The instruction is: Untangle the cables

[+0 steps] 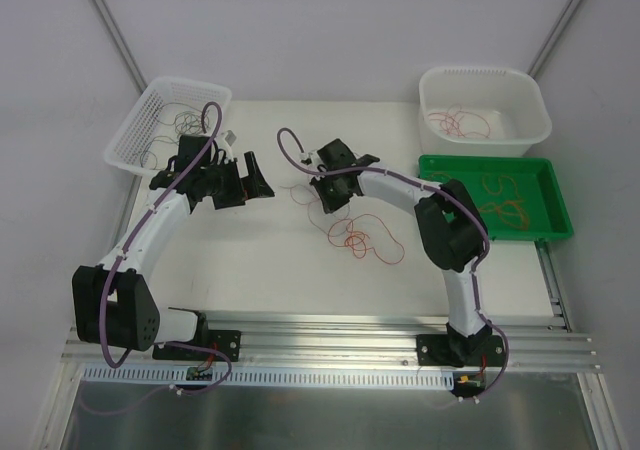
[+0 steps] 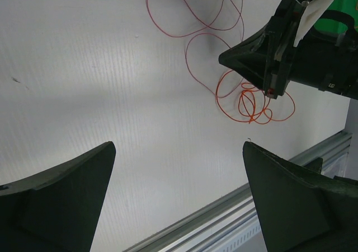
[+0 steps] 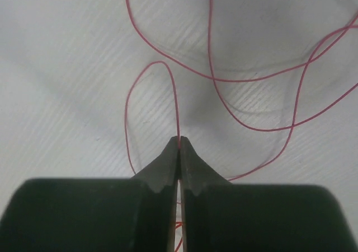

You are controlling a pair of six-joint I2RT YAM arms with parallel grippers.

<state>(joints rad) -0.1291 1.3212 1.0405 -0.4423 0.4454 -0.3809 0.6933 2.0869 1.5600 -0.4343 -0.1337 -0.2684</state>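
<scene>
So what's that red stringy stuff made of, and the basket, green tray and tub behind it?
Red cables: thin wire, probably in glossy plastic insulation; they hold springy loops. Basket: white moulded plastic, by its open lattice walls. Green tray: smooth, slightly shiny plastic. Tub: white, semi-matte plastic with rounded corners. All judged by look only.

The red cable [image 3: 174, 98] is hidden between the closed tips of the right gripper [image 3: 179, 140]. Above the gripper, more loops run off the top edge.
</scene>
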